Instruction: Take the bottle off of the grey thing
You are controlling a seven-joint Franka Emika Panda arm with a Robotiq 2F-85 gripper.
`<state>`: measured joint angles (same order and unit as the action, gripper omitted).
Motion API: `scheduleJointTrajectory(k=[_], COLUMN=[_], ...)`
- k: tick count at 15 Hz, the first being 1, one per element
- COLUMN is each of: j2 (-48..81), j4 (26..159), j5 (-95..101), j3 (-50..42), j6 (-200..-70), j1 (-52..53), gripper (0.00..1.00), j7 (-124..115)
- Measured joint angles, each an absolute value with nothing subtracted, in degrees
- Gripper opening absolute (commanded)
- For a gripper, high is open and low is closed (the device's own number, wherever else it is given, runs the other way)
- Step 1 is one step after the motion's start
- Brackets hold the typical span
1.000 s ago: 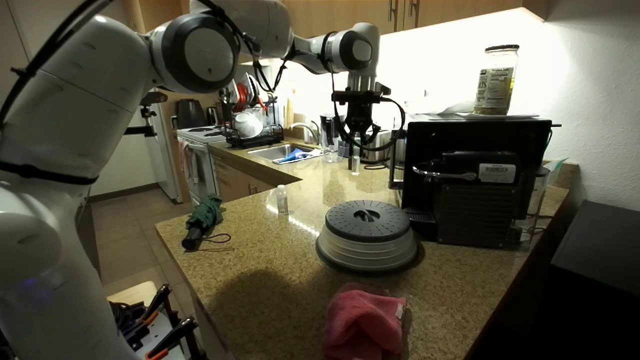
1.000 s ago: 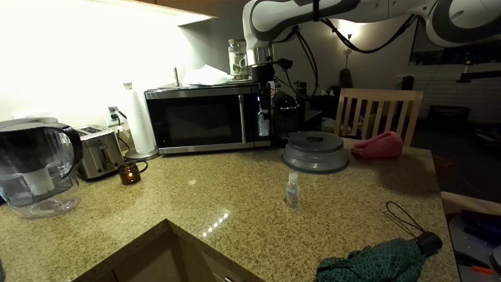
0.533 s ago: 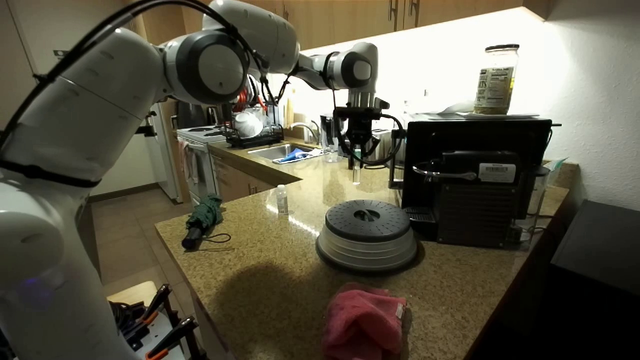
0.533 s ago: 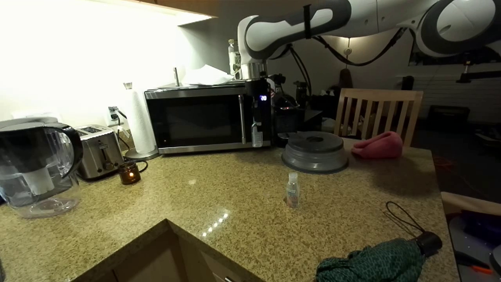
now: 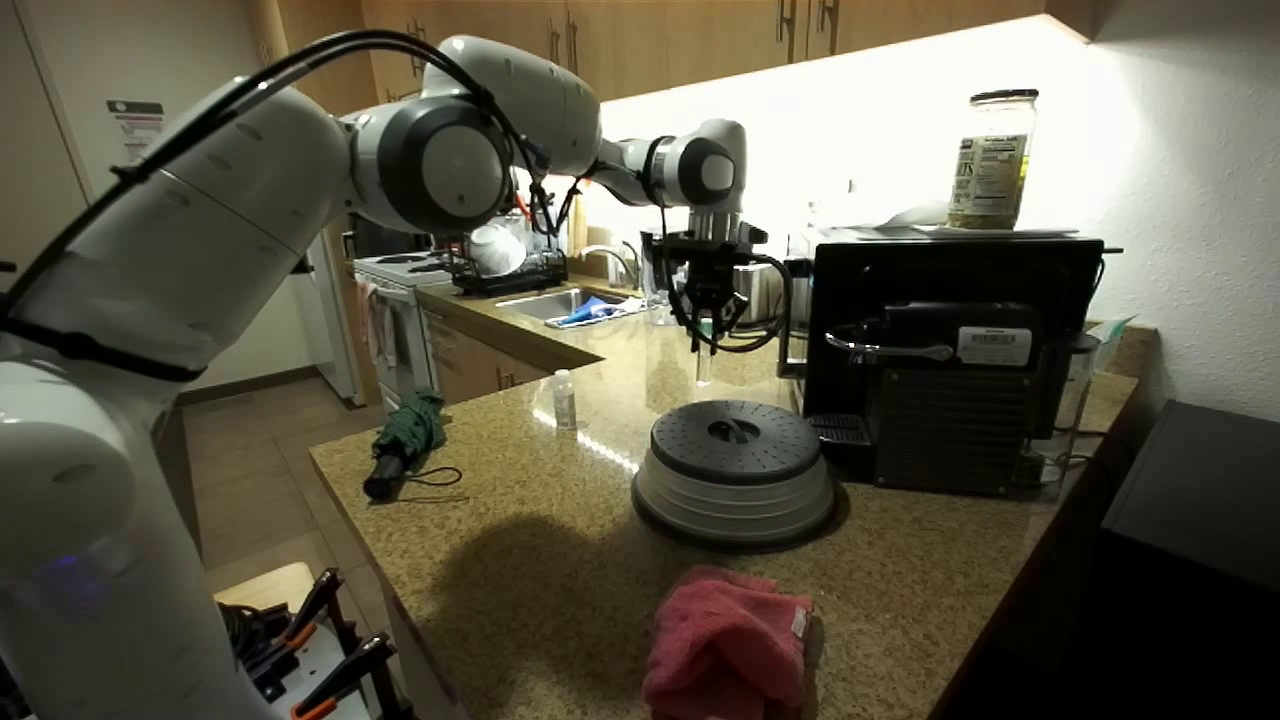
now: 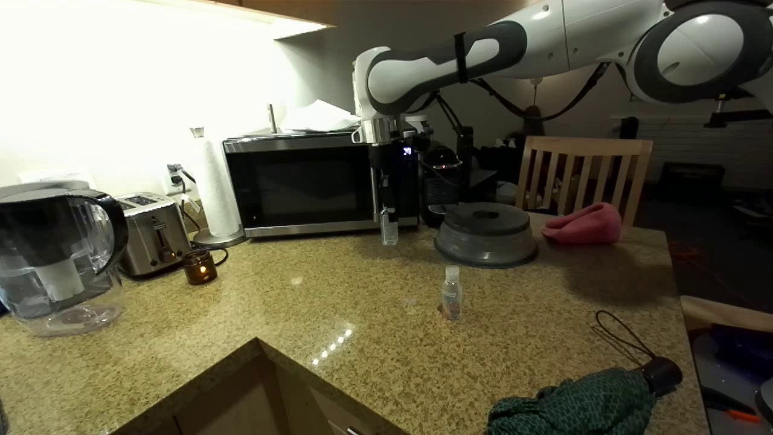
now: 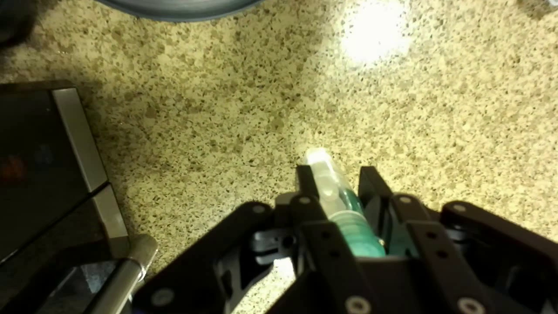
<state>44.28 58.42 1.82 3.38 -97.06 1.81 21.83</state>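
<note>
Task looked mostly done: the small clear bottle with the green top (image 7: 340,203) was off the grey collapsible microwave cover (image 5: 735,475), whose vented top carried no bottle. Jaws were pinching that bottle by its upper part, pale base down, roughly upright in both exterior views. It was beside the cover and in front of the microwave (image 6: 302,187), apart from both. Base seemed just above the desk (image 6: 350,290); couldn't confirm a gap. Left, probably: lower it onto the desk, let go, back away. A pale-capped second bottle (image 6: 452,296) stood upright on the desk, apart from the jaws; likely not the target. Surface: speckled, glossy stone with bright glare spots. Also on it were a folded green umbrella (image 5: 408,435), a crumpled pink towel (image 5: 728,645), a pod coffee machine (image 5: 940,420), a toaster (image 6: 158,235), a water filter pitcher (image 6: 54,241), a paper towel roll (image 6: 216,187) and an amber candle jar (image 6: 199,267). Room was a kitchen: sink (image 5: 545,300) and loaded dish rack (image 5: 525,278) farther back, wood-toned cabinets (image 5: 680,40) overhead, a big lidded jar (image 5: 993,165) on top of the microwave, and a slatted wooden chair (image 6: 589,147) past the desk's edge, the area behind it too dark to sort out.
</note>
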Motion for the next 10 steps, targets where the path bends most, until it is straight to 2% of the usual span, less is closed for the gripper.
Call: scheduleJointTrajectory(k=[10], j2=[46.9], j4=[57.7], j5=[1.8], j3=[2.5], j6=[-100.2], j1=[1.7], gripper=[0.11], j7=[21.8])
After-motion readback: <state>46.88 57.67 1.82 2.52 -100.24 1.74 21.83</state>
